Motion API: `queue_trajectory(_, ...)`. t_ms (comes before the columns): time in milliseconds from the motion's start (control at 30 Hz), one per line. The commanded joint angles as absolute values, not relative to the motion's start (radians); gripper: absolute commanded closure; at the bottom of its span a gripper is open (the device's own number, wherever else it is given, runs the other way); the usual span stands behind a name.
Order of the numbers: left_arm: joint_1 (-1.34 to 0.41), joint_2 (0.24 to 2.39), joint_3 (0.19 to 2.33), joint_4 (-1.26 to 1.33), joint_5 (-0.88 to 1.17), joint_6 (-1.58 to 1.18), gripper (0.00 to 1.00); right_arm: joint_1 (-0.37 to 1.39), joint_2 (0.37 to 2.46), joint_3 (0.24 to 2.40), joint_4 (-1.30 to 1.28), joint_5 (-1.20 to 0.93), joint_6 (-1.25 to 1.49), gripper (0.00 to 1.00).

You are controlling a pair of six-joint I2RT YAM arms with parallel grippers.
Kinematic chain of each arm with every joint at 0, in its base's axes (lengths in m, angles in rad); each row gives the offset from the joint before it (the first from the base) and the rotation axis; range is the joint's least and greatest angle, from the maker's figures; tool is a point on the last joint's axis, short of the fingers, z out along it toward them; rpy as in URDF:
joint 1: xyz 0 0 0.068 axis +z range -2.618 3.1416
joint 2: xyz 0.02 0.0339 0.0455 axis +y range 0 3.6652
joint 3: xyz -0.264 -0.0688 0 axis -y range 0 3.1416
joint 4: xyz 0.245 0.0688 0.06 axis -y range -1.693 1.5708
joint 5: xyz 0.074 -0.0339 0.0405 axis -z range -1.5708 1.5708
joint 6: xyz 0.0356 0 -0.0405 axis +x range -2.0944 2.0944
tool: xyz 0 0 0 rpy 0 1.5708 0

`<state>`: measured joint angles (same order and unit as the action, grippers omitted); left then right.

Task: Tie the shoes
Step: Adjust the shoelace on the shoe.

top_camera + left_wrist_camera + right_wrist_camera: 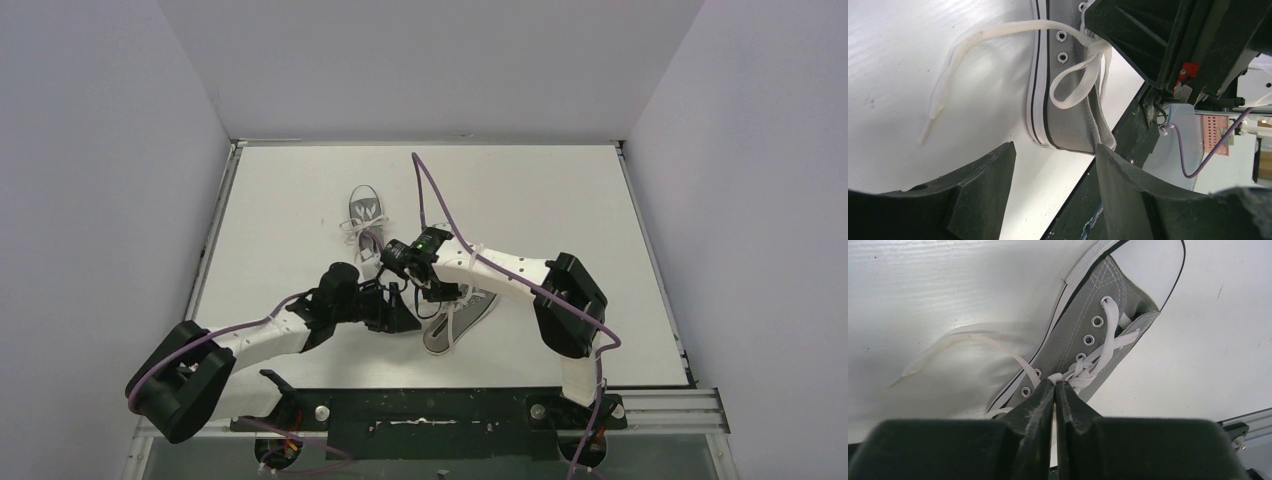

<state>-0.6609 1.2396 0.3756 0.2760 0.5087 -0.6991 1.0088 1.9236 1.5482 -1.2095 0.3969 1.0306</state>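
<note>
The near shoe (462, 318) lies on the white surface (560, 200), and the far shoe (366, 208) sits apart at its 11 o'clock. The right pincer (1054, 386) is pinched narrow on the lace (1109, 330) above the near shoe's eyelets. The left pincer (1054, 150) gapes wide at that shoe's 9 o'clock, gripping nothing.

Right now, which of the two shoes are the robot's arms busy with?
The near shoe: the right jaws are closed on its laces. The far shoe lies farther back with no jaws on it.
</note>
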Motion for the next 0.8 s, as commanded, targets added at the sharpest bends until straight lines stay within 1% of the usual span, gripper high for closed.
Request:
queue_trajectory(0,-0.657,1.31,0.402,0.463,0.565,-0.718,0.42,1.001,1.889,1.563,-1.209,0.453,1.042,0.98)
queue_trajectory(33,-0.657,1.331,0.414,0.482,0.566,-0.724,0.42,1.0,1.885,1.558,-1.204,0.449,1.042,1.0)
queue_trajectory(400,-0.646,1.585,0.425,0.835,0.623,-0.877,0.42,0.998,1.815,1.518,-1.182,0.445,1.045,1.0)
queue_trajectory(633,-0.645,1.679,0.428,0.979,0.649,-0.927,0.52,0.993,1.773,1.477,-1.155,0.438,1.045,1.0)
queue_trajectory(700,-0.646,1.679,0.42,1.021,0.652,-0.934,0.51,0.991,1.764,1.467,-1.145,0.436,1.042,1.0)
queue_trajectory(767,-0.646,1.667,0.414,1.008,0.65,-0.926,0.46,0.989,1.756,1.451,-1.127,0.433,1.039,1.0)
